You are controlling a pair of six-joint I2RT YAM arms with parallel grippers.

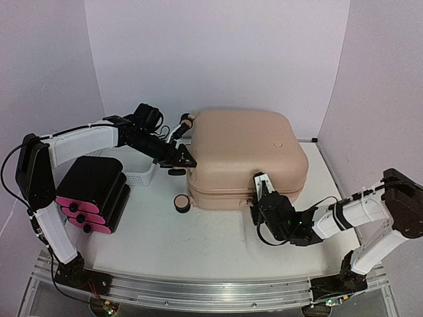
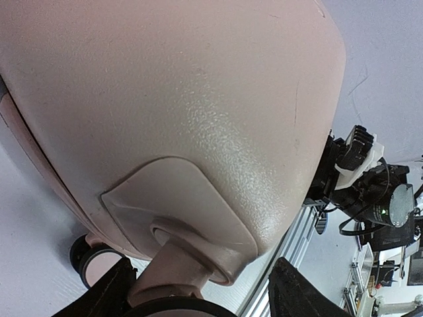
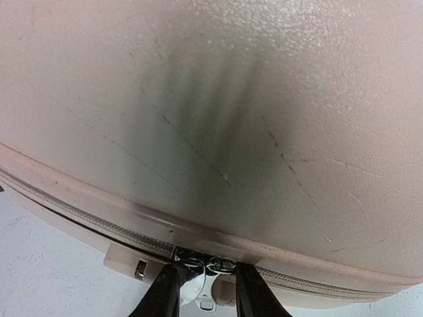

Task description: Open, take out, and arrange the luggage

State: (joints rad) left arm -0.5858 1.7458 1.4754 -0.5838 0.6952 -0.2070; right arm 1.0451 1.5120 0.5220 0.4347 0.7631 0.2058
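Nearest, the right gripper has its jaws narrowly apart astride the zipper pulls on the luggage's front edge; whether they pinch them cannot be told. The beige-pink luggage lies flat and closed mid-counter. Left of the luggage sit a black box and a white basket. Farther back, at the luggage's left side, the left gripper has its jaws wide around a wheel post.

You have no legible text, number or brand to read in any of the three views. The luggage carries a small round emblem on its top shell, but it is too small to make out any lettering on it.
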